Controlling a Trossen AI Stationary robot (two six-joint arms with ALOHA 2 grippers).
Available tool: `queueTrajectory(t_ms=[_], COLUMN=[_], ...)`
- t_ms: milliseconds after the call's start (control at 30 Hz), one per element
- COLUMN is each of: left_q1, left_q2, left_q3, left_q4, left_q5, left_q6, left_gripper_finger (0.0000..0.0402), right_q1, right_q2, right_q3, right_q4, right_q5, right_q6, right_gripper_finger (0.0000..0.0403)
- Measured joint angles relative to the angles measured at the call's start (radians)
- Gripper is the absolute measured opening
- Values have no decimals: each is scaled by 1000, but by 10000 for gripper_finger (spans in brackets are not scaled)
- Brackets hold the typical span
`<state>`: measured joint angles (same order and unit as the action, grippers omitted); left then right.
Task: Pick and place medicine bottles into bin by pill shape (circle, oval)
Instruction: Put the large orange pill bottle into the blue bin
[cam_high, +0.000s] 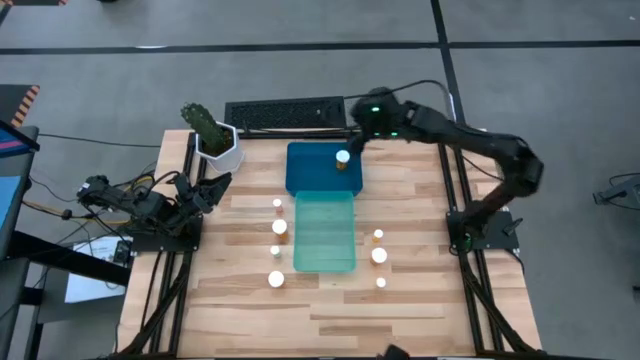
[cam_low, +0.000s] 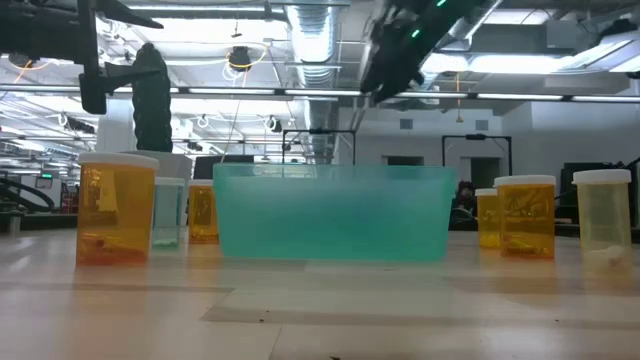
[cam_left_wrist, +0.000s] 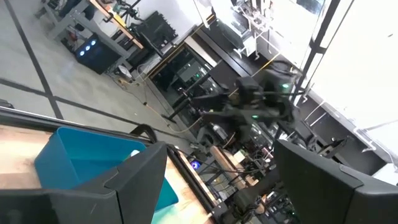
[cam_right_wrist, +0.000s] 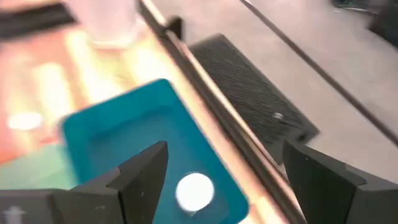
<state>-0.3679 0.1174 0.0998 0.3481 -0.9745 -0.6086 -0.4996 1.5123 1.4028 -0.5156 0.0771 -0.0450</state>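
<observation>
One camera looks straight down on the whole table (cam_high: 330, 310). One sits low. Both see the green bin (cam_high: 324, 233).

From my station I see the pale wooden plank table (cam_high: 400, 310) on its black frame. At its far edge a white faceted plant pot (cam_high: 221, 147) holds a dark green cactus (cam_high: 204, 123). Just beyond that edge lies a black computer case (cam_high: 285, 113) on grey floor. A laptop corner (cam_high: 12, 140) shows far left.
</observation>
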Motion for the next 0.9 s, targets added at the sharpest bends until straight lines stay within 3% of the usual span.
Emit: queueTrajectory(t_ms=[167,500,633,900], left_q1=[0,0,0,0], left_q2=[0,0,0,0], left_q3=[0,0,0,0], left_q4=[0,0,0,-49], left_q5=[-1,-9,-31,-47], left_q6=[-13,-14,-16,-64], left_gripper_finger=[289,289,289,289], right_q1=[28,139,219,417], right_q2=[-226,-635,-687,-665], right_q3=[-172,-645,-733,-822], right_q4=[17,212,162,74], right_q5=[-170,-185,-178,-157], right_q6=[20,159,203,269], right_gripper_finger=[321,321,321,321])
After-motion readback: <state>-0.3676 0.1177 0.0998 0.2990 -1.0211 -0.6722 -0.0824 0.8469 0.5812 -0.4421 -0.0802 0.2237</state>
